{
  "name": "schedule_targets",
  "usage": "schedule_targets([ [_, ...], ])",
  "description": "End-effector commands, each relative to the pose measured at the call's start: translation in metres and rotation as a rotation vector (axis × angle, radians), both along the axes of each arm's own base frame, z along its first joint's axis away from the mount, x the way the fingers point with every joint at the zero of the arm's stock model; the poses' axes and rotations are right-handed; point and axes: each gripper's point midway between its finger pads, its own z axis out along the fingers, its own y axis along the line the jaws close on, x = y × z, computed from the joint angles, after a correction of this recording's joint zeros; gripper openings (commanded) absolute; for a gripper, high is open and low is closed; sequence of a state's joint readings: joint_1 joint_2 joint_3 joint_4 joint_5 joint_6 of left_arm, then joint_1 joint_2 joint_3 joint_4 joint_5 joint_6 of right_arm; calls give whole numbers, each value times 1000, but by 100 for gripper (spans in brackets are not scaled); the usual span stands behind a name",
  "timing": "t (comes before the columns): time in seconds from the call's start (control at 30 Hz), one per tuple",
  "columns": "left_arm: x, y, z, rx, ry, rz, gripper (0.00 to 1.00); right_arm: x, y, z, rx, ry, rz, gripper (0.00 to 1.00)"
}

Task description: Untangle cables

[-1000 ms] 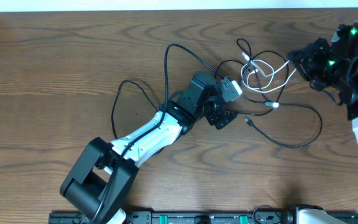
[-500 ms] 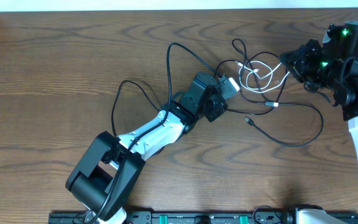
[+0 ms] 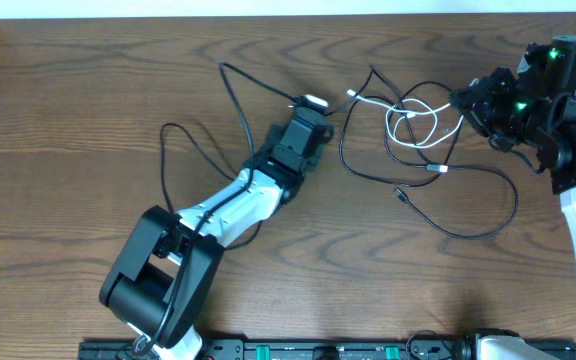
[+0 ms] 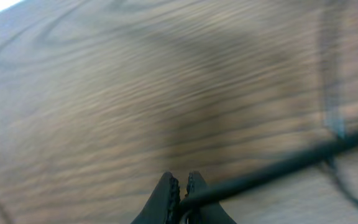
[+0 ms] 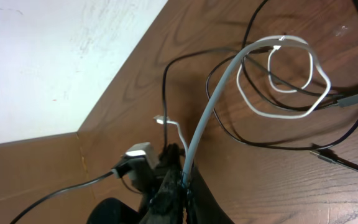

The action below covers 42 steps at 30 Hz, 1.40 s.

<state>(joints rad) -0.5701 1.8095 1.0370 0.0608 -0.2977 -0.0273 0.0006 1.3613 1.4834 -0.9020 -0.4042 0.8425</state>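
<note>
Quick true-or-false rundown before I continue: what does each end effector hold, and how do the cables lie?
1. The right end effector is shut on the white cable. True.
2. The left end effector is open and empty. False: it is shut on a black cable.
3. The white cable lies in loops on the table. True.
4. The white cable lies clear of all the black cables. False: black ones cross its loops.
</note>
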Motion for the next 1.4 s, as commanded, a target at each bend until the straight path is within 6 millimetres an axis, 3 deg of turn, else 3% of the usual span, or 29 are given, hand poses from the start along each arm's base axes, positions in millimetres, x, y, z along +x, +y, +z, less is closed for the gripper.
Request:
schedule_targets([
  [0.0,7,36,-6,-47,7,199,8,1,5,5,-23,-22,24,1],
  [0.23,13,56,-6,-66,11,264,7,-3,0,-1,-61,-3,19,1],
  [0.37,13,56,-6,-93,10,289,8,-13,-17,-18,-150,75,-32,1],
  [0.47,14,57,-6,-92,10,292,8,-22,-18,-26,-187,113,-4,1],
  [0.57,14,58,-6,-96,9,297,8,-41,-28,-42,-273,195,26,1],
  [0.87,14,56,-7,-137,13,321,8,-59,-45,-59,-354,298,-15,1],
  [0.97,12,26,-8,-256,68,206,8,-51,-46,-69,-366,310,-34,1],
  [1.03,6,-16,-2,-412,131,31,8,-44,-40,-75,-358,318,-31,1],
  [1.13,-5,-57,15,-559,167,-176,7,-34,-29,-88,-360,336,-4,1],
  [1.23,-7,-72,29,-625,152,-259,8,-30,-16,-102,-372,370,40,1],
  [1.37,-3,-74,35,-636,125,-269,8,-30,-10,-107,-377,383,60,1],
])
